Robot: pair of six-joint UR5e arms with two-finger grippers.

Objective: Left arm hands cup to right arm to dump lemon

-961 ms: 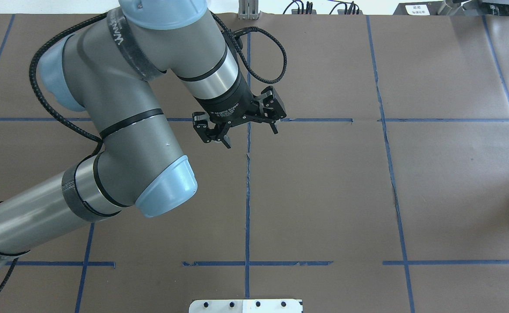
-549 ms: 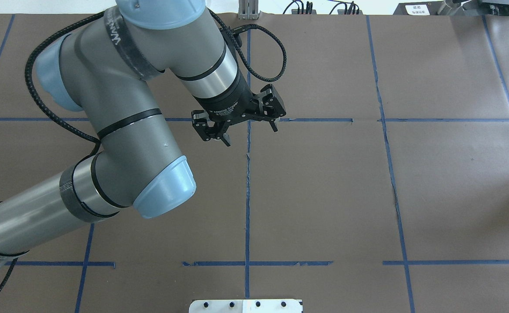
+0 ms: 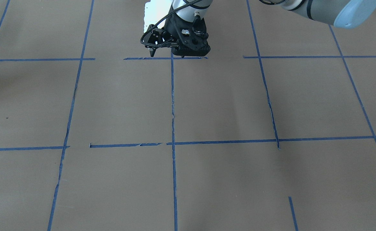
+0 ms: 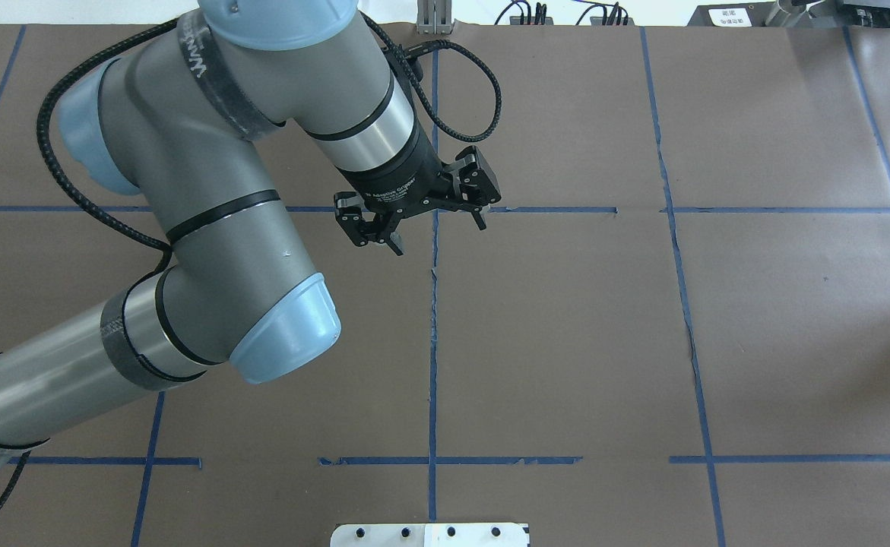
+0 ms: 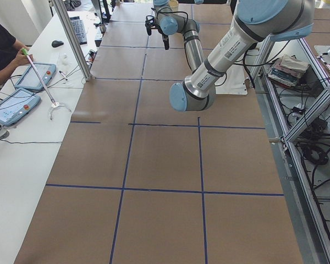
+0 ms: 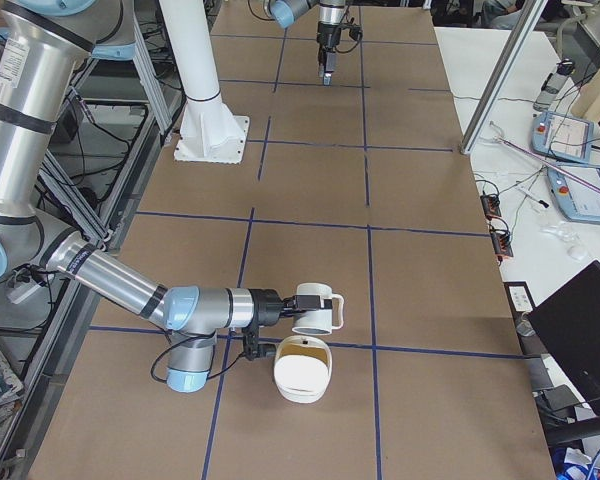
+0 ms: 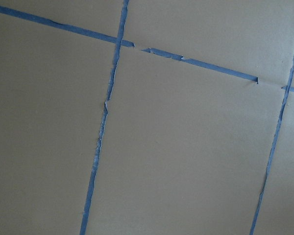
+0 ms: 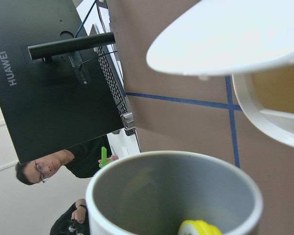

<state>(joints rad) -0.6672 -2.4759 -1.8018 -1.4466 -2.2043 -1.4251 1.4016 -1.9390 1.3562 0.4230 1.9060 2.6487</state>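
My left arm (image 4: 209, 213) reaches over the table's middle. Its gripper (image 4: 440, 237) is open and empty above a blue tape crossing; it also shows in the front-facing view (image 3: 167, 53) and small and far in the exterior right view (image 6: 325, 70). The white cup (image 6: 318, 308) is at the tip of my right arm's gripper (image 6: 298, 310), near the table's right end. That gripper is shut on it. The right wrist view looks into the cup's grey inside (image 8: 171, 191), where the yellow lemon (image 8: 201, 227) lies at the bottom.
A white bowl-like container (image 6: 302, 372) with a tan inside lies just beside the cup; it also shows in the right wrist view (image 8: 274, 98). A white base plate (image 4: 429, 534) sits at the robot's edge. A side table with tablets (image 5: 14, 104) and an operator lies beyond the far edge.
My left arm's elbow has shifted slightly to the left. Its gripper has stayed open and almost in place.
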